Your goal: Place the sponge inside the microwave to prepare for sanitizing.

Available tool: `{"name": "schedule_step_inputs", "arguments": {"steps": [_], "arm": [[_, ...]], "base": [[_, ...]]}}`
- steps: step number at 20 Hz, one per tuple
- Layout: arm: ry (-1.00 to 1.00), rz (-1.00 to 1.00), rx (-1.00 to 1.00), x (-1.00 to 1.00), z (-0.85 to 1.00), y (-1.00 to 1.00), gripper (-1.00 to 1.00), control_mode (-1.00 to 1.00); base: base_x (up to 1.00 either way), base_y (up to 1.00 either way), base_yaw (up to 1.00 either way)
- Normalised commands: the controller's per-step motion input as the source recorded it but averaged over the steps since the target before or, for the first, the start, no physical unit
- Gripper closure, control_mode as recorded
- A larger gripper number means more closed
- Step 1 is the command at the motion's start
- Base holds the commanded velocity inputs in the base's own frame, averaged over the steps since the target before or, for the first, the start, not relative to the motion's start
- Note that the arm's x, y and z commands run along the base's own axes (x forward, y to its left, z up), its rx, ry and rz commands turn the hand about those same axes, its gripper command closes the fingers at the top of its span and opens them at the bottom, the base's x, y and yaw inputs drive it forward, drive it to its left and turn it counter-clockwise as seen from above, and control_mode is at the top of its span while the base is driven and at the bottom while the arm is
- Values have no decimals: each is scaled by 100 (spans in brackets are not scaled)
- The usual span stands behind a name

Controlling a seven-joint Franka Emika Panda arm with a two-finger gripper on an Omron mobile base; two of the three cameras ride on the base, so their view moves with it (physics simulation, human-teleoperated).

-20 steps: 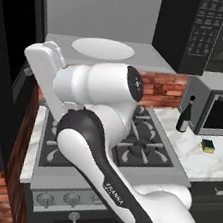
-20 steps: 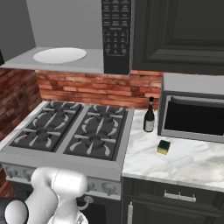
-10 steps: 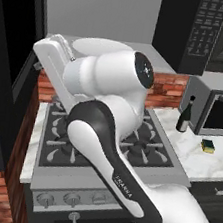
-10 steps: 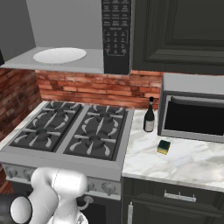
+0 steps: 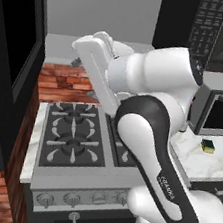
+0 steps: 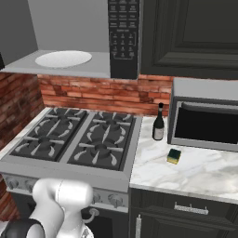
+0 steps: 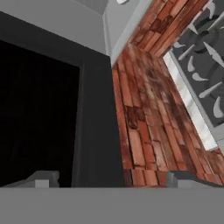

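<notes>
The sponge, a small yellow block with a green top, lies on the marble counter in front of the silver box; it also lies at the right, sponge. The microwave hangs above the stove with its door swung open to the left, showing a grey cavity and white round plate. My gripper is open and empty, its fingertips wide apart, facing the door's dark window and the brick wall. My arm is raised over the stove, far from the sponge.
A dark bottle stands by the silver-grey box at the counter's back. The stove has black burner grates. Brick wall runs behind it, and dark cabinets hang at the upper right.
My arm has swung to the right. The sponge has stayed where it was.
</notes>
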Motion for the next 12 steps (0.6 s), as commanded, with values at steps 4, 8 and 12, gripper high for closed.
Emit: {"name": "schedule_step_inputs", "arguments": {"steps": [4, 8, 12], "arm": [[-14, 12, 0, -30, 11, -79, -100, -100], [-17, 12, -2, -32, 6, -77, -100, -100], [-19, 3, -13, -29, 0, -72, -100, -100]], "base": [[0, 0, 0], [0, 0, 0], [0, 0, 0]]}}
